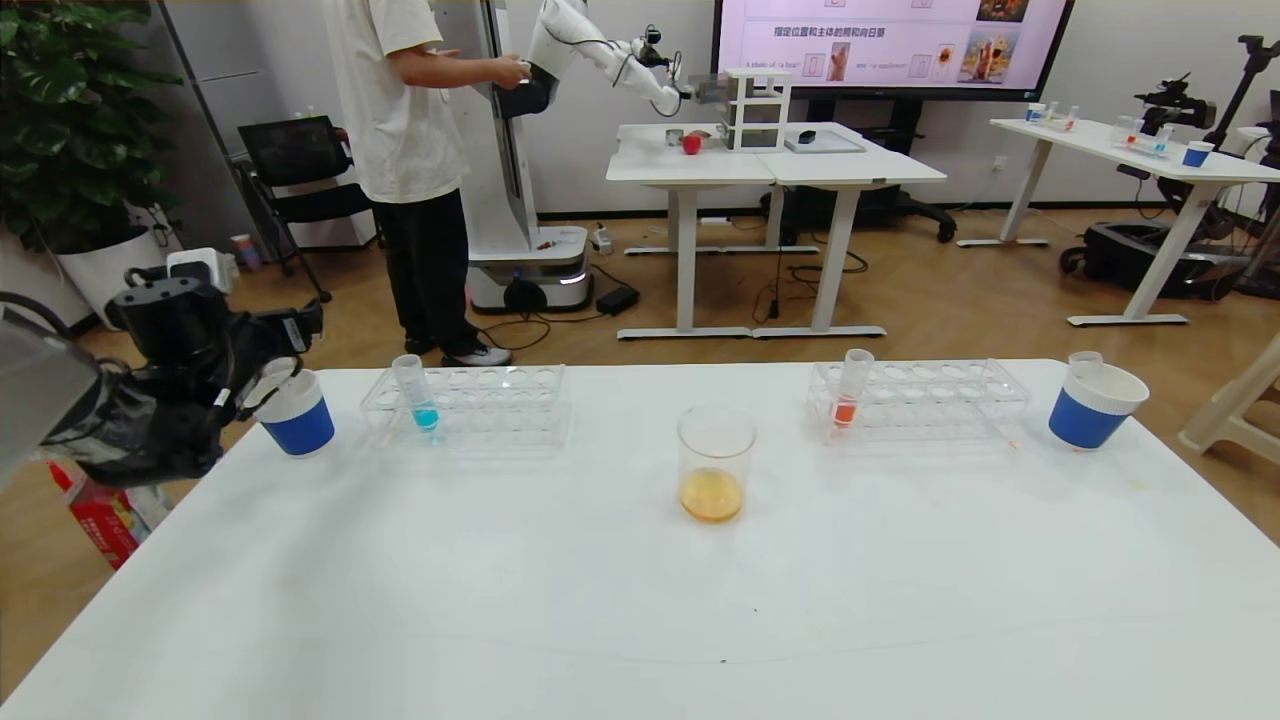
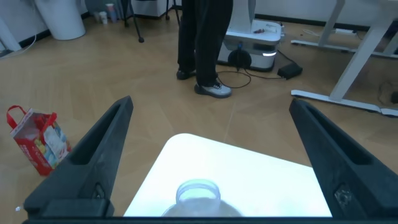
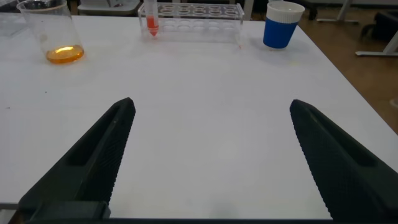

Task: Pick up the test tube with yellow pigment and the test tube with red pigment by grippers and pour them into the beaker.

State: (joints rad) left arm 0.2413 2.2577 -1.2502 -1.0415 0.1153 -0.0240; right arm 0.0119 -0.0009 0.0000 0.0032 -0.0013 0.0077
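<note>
The beaker [image 1: 715, 462] stands mid-table with orange-yellow liquid in its bottom; it also shows in the right wrist view [image 3: 53, 37]. One test tube with red pigment [image 1: 853, 388] stands upright in the right rack [image 1: 920, 400], and also shows in the right wrist view [image 3: 151, 18]. No tube with yellow liquid shows. My left gripper [image 1: 296, 345] hangs open and empty at the table's far left corner, just over a blue-and-white cup [image 1: 295, 412]. The left wrist view shows its spread fingers [image 2: 102, 143] and a clear tube rim [image 2: 198, 191] below them. My right gripper [image 3: 211, 102] is open and empty over bare table; it is out of the head view.
A blue-liquid tube [image 1: 415, 392] stands in the left rack [image 1: 470, 405]. A second blue-and-white cup [image 1: 1095, 405] at the far right holds a clear tube [image 1: 1085, 362]. A red bag [image 2: 37, 140] lies on the floor beyond the left table edge. A person [image 1: 410, 150] stands behind the table.
</note>
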